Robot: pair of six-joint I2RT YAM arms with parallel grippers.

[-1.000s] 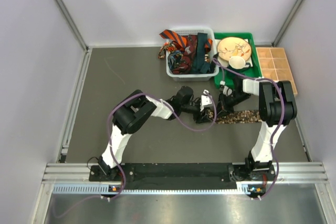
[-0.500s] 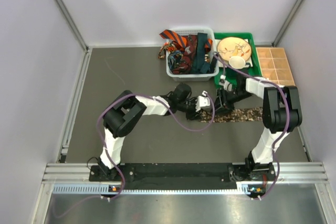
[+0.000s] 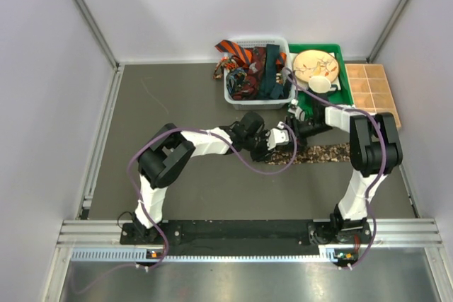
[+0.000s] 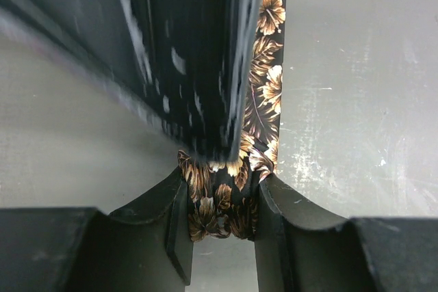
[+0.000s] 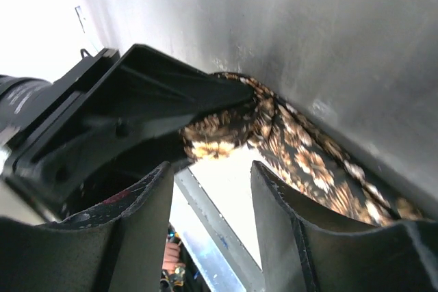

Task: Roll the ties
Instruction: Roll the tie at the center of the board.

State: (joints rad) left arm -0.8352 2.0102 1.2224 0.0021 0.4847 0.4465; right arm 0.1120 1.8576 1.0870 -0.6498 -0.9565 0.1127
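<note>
Here the left gripper [image 4: 220, 213] pinches the speckled tie [image 4: 263, 100] at its bunched end, length running straight away beneath the right gripper [image 5: 211, 189], jaws parted, seemingly empty

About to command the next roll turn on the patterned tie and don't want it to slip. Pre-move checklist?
1. Left gripper shut on the folded end of the patterned tie: ok.
2. Right gripper open, nothing between its fingers: ok.
3. Tie's tail lies flat and fairly straight on the table: ok.
4. Right gripper clear of the fabric: cannot tell, it sits very close.
5. Roll tightness: cannot tell, hidden by the fingers.
6. Other ties are in the basket, away from the work: ok.
</note>
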